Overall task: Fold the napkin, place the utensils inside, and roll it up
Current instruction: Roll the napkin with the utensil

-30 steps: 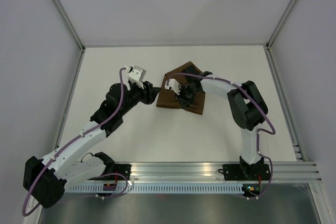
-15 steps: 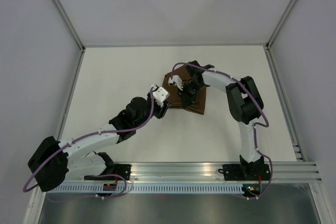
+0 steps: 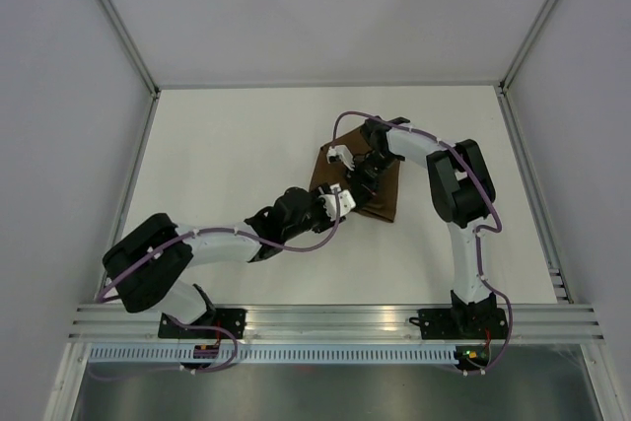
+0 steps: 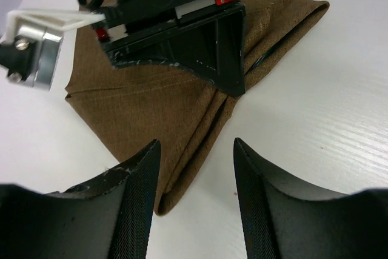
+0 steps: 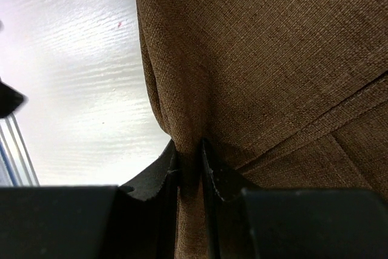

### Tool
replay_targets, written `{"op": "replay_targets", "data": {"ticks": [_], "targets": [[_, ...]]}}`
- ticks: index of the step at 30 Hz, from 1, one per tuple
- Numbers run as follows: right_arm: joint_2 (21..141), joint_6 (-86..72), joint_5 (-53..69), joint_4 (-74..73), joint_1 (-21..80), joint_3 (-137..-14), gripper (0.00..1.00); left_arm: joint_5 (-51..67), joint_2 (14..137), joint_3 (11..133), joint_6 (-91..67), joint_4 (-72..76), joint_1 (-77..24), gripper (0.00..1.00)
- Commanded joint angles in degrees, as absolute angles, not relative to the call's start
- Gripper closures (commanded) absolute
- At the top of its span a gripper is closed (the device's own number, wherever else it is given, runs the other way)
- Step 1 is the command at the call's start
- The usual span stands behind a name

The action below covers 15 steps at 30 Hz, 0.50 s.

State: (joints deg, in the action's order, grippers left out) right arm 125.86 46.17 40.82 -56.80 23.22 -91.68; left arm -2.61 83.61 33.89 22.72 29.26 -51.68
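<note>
two slim arms, the left white-and-black arm and the right white-and-black arm, pair glossy white tubular links with bulky black joint housings; a thin purple cable loops along each. the left matte black claw has broad fingers scuffed pale at the edges. the right black wedge-shaped claw shows white scratches, a red-and-white strip, and a silver metal block with a screw on a white bracket

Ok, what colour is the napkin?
The napkin is plain brown woven cloth with no pattern. It shows best in the right wrist view.
</note>
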Motion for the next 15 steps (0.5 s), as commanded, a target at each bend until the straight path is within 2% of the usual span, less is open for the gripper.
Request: {"op": "replay_targets", "data": {"ticks": [1, 15], "targets": [[132.10, 50.80, 30.41, -61.26, 22.41, -88.07, 0.88, 2.19, 88.48, 38.57, 29.88, 32.96, -52.47, 0.43], [133.77, 52.12, 30.23, -62.75, 20.48, -89.12, 0.89, 5.98, 101.24, 45.70, 37.97, 30.67, -54.49, 0.41]]}}
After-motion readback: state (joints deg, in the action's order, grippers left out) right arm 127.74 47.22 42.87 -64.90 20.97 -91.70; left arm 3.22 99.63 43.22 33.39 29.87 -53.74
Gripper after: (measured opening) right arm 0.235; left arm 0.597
